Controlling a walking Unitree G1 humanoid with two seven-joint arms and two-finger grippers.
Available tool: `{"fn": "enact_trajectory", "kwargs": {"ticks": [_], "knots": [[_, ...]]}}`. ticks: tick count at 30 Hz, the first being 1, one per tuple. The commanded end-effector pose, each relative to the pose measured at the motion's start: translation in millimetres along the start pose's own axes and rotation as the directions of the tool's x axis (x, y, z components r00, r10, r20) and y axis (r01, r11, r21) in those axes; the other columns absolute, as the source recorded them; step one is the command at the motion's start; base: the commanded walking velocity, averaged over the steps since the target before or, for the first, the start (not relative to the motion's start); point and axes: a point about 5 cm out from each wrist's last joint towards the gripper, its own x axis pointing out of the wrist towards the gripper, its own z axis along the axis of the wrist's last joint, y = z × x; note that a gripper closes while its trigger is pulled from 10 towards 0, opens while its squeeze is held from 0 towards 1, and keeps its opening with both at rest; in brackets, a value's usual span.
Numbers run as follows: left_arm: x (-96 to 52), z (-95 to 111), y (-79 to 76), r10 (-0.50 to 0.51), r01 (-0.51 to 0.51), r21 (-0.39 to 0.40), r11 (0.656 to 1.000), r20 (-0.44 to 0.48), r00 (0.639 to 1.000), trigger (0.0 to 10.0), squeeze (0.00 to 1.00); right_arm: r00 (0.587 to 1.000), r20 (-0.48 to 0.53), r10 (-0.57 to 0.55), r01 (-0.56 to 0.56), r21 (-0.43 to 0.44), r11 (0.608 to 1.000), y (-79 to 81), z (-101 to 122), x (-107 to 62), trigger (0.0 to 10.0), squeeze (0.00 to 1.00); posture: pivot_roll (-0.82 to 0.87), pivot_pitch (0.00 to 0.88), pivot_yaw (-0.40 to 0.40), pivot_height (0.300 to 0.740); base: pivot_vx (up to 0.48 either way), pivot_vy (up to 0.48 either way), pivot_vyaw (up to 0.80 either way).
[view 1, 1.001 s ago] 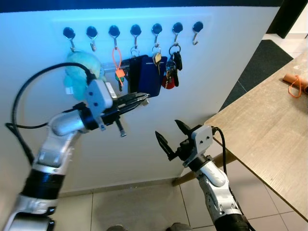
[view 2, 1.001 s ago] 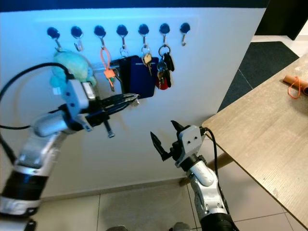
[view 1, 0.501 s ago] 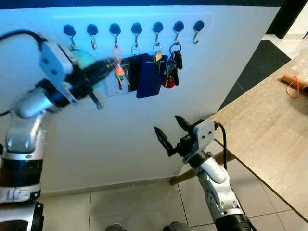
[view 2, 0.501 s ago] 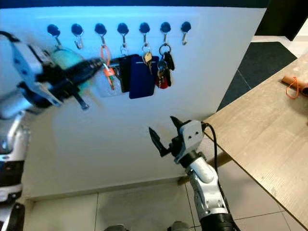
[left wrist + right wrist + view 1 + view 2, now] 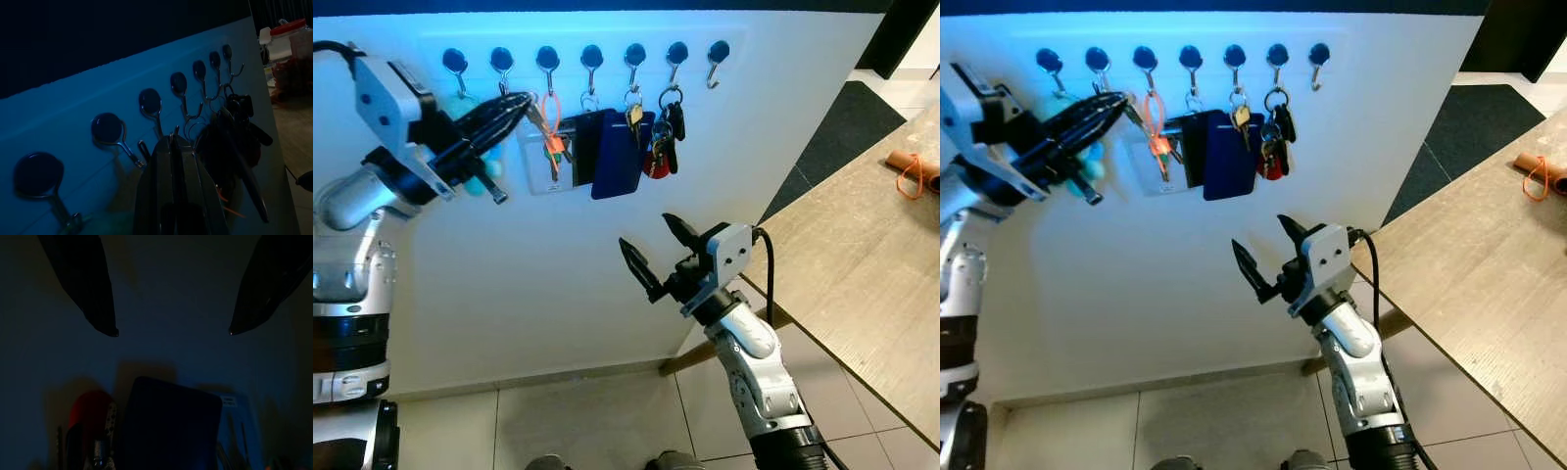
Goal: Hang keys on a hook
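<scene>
Left gripper (image 5: 514, 106) pinches a key (image 5: 535, 119) by its tip, raised just beside the 2nd hook (image 5: 501, 65); right gripper (image 5: 652, 253) idles, fingers spread.

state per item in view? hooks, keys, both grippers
left gripper: shut, raised at second hook
right gripper: open, empty, below the keys
second hook: bare
rightmost hook: bare
orange-tag keys: hanging
blue card holder: hanging
red-fob keys: hanging
</scene>
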Motion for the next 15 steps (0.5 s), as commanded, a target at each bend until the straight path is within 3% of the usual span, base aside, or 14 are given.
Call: {"fn": "enact_trajectory", "kwargs": {"ticks": [1, 15], "knots": [[-4.4, 4, 8.0, 0.012, -0.012, 0.008, 1.0, -0.008, 1.0, 10.0, 0.0, 1.0, 0.008, 0.015, -0.015, 0.004, 1.0, 2.8, 4, 1.6, 10.0, 0.0, 0.03, 0.091, -0.048, 0.74, 0.0, 0.0, 0.0], [-6.9, 0, 19.7, 0.098, -0.097, -0.056, 0.994, 0.008, 0.995, 10.0, 0.0, 0.999, 0.025, 0.041, -0.041, 0.0, 0.999, 7.0, 14, 7.5, 10.0, 0.0, 0.03, 0.091, -0.047, 0.74, 0.0, 0.0, 0.0]]}}
